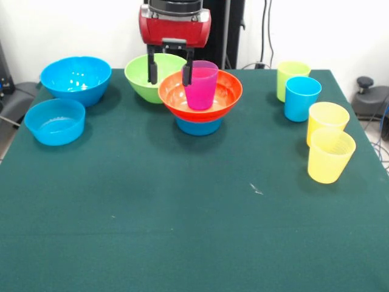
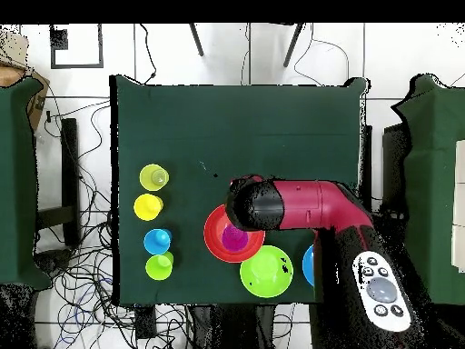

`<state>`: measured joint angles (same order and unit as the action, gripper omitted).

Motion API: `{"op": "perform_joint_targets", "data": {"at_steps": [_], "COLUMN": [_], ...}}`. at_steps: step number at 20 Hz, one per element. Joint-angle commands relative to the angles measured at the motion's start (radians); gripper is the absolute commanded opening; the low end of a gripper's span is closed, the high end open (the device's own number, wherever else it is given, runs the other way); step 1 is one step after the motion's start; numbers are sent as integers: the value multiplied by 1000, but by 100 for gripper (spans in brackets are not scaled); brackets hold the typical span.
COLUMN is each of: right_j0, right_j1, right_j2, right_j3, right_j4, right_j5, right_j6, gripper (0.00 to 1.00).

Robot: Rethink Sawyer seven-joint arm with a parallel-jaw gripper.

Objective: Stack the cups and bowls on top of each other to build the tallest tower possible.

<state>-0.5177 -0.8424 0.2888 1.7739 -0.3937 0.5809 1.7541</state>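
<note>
The tower stands at the table's far middle: a small blue bowl [image 1: 199, 126], the wide orange bowl [image 1: 226, 97] on it, and the purple cup [image 1: 203, 86] upright inside. My gripper [image 1: 170, 72] is open and empty, hanging just left of the cup. Its right finger [image 1: 188, 73] is at the cup's left side; its left finger is in front of the lime green bowl [image 1: 141, 78]. In the overhead view the arm [image 2: 272, 205] covers the gripper, and the orange bowl [image 2: 214, 238] and purple cup [image 2: 234, 239] show beside it.
A large blue bowl [image 1: 76, 79] and a smaller blue bowl [image 1: 55, 121] sit at the left. At the right stand a lime green cup [image 1: 290, 74], a blue cup [image 1: 301, 98] and two yellow cups [image 1: 327, 120] [image 1: 330, 156]. The green table [image 1: 182, 213] spreads in front.
</note>
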Motion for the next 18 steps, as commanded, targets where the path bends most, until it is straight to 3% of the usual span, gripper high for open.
{"op": "perform_joint_targets", "data": {"at_steps": [1, 10, 14, 18], "right_j0": [7, -57, -89, -121], "right_j1": [53, 47, 41, 47], "right_j2": [111, 202, 226, 286], "right_j3": [-54, -30, -17, -42], "right_j4": [-109, -131, -137, -149], "right_j5": [163, 197, 194, 232], "right_j6": [-268, -331, -308, -383], "gripper": [100, 100, 100, 100]}}
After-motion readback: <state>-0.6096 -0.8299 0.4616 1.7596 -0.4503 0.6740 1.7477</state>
